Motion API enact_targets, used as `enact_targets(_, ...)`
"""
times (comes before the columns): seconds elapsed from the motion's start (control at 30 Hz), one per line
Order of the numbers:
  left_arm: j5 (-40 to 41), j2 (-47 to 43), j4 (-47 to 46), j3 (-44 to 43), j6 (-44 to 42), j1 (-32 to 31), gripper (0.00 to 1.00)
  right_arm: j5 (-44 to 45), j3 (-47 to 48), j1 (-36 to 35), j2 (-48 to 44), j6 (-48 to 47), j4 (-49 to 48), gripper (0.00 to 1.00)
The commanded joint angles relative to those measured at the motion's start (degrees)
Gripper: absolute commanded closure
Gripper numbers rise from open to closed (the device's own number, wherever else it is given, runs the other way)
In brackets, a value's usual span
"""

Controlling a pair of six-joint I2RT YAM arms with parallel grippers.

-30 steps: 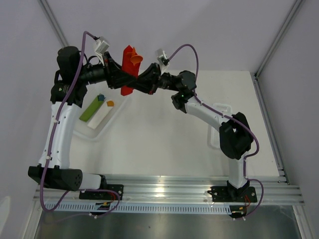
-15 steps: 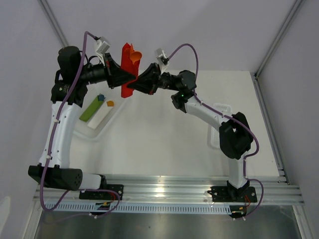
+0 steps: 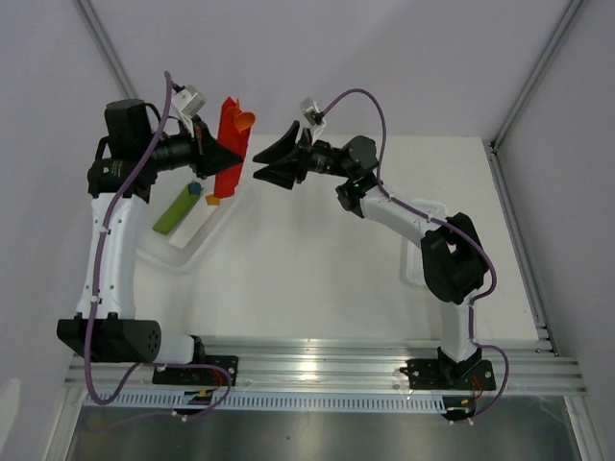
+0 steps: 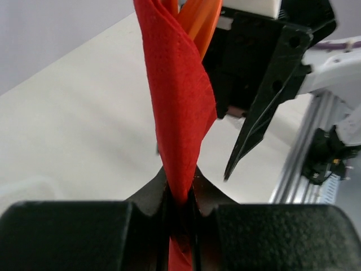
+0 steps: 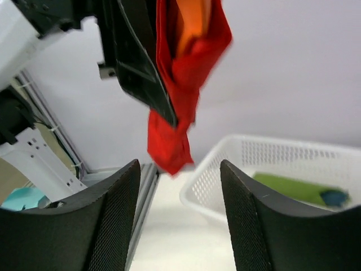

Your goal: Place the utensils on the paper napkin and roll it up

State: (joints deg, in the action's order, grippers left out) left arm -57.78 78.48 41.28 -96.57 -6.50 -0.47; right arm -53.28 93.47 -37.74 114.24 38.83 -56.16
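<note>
Two notes: left fingers (image 4: 84,228) pinch the paper napkin (image 4: 180,113) roll, utensils (image 4: 200,22) inside; right fingers (image 5: 107,226) gape empty, so I'd lower it slowly.

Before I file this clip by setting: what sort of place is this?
Probably a robot lab test cell: white table, aluminium mounting rail at its near edge, plain grey walls closing it in.

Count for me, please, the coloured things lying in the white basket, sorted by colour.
Green napkin roll: 1
Blue utensil set: 1
Orange utensil set: 1
Total: 3, all in the white basket
</note>
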Motion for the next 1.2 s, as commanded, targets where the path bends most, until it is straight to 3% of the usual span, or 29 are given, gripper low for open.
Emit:
enact_targets(0.0,4.24,2.28,8.7,-1.51,-9.91,4.24,0.99,1.59,-3.73,2.14,-1.91,-2.61,5.16,0.38)
enact_targets(0.13,13.2,2.91,11.46,4.27,-20.1,6.0,0.99,3.18,-7.42,3.54,-5.24,-8.84,12.2,0.37)
enact_targets(0.3,22.17,4.48,8.83,12.8,-24.87,7.85,0.99,2.65,-10.32,4.25,-7.88,-14.38,17.3,0.37)
enact_targets(0.53,29.65,16.52,10.84,8.34,-24.96,12.51,0.99,3.09,-12.08,4.25,-8.85,-15.1,18.63,0.38)
enact_targets(0.9,31.51,29.35,13.99,5.88,-25.4,12.51,0.99,4.85,-12.88,4.25,-9.64,-16.06,21.18,0.39)
enact_targets(1.17,29.39,33.23,19.54,5.52,-29.09,12.51,0.99,6.17,-12.44,4.16,-9.47,-17.03,22.94,0.39)
